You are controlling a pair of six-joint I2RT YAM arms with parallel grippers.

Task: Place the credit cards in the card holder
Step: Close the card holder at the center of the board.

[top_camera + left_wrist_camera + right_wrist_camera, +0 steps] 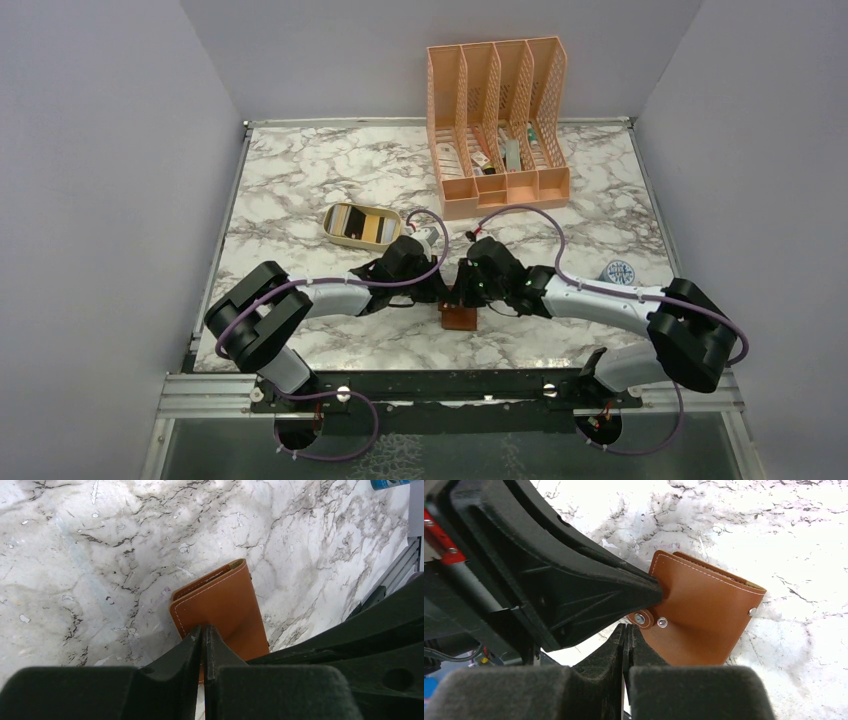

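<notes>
The card holder is a brown leather wallet, folded shut, on the marble near the front middle. It also shows in the left wrist view and in the right wrist view, where its snap tab is visible. My left gripper is shut, with its tips against the wallet's left part. My right gripper is shut, with its tips just under the snap tab. The credit cards, pale, dark and gold, lie in a beige oval tray behind the left arm.
A tall peach mesh file organiser with a few items in it stands at the back. A small round blue-and-white object lies at the right, beside the right arm. Grey walls enclose the table's sides and back.
</notes>
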